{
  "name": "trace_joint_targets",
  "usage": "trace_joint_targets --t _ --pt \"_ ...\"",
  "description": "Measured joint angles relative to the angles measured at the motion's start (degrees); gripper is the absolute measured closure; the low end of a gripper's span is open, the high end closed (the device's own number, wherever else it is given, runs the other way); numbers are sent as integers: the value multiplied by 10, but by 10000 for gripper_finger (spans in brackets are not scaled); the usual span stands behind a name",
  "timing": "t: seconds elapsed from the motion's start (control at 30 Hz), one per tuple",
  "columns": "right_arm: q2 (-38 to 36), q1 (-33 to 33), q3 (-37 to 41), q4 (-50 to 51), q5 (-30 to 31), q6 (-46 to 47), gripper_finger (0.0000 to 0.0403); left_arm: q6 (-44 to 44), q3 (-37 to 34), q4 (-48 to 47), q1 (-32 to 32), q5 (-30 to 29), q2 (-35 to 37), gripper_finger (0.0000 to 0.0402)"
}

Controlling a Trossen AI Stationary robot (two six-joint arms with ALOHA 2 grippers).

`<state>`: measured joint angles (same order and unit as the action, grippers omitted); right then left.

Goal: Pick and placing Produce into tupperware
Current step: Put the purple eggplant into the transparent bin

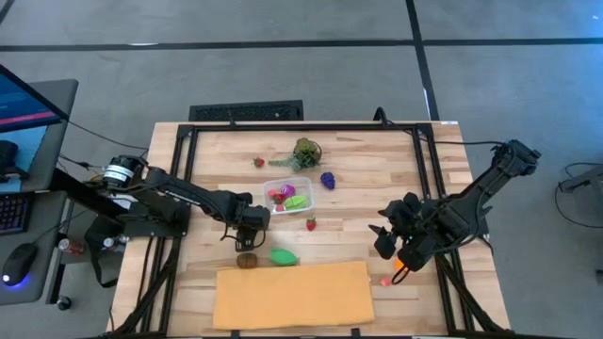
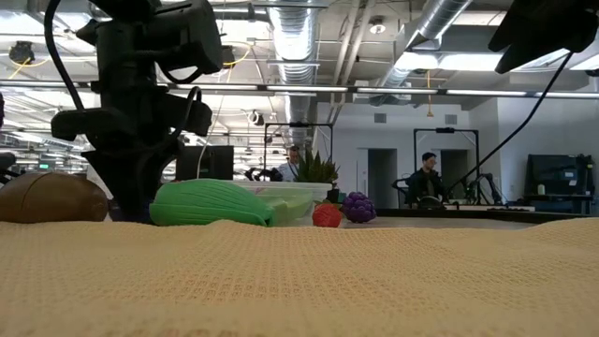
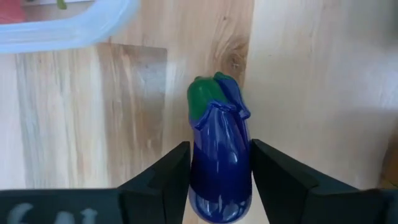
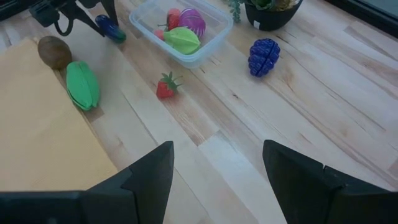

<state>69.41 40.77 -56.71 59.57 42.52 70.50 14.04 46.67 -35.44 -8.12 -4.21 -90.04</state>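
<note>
A blue toy eggplant (image 3: 219,155) with a green cap lies on the wooden table, close to the clear tupperware (image 1: 288,195). My left gripper (image 1: 247,226) is down over the eggplant and shut on it. The tub holds red, green and purple pieces. Other produce lies loose on the wood: a strawberry (image 1: 311,223), purple grapes (image 1: 327,179), a second strawberry (image 1: 259,162), a green piece (image 1: 283,255) and a brown one (image 1: 247,260). My right gripper (image 4: 217,168) hangs open above the table's right part, with nothing between its fingers. My left gripper pinches the eggplant's thick blue body (image 3: 214,180) between its two fingers, one on each long side, back from the green cap. The fingers come from above, pointing steeply down. The eggplant seems to lie on the wood, cap end (image 3: 208,96) pointing away from the gripper.
A big tan sheet (image 1: 292,294) covers the near middle of the table. A bushy green bunch (image 1: 306,153) stands behind the tub. A small pink-orange piece (image 1: 386,280) lies below the right gripper. A black frame runs around the table's edges.
</note>
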Motion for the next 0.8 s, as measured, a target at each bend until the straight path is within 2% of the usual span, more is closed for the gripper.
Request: trace_joint_targets --t 0.23,0.8 --pt "0 0 0 0 0 0 163 0 1 0 0 -10 0 271" --pt "0 0 0 0 9 0 163 13 5 -4 0 -5 0 271"
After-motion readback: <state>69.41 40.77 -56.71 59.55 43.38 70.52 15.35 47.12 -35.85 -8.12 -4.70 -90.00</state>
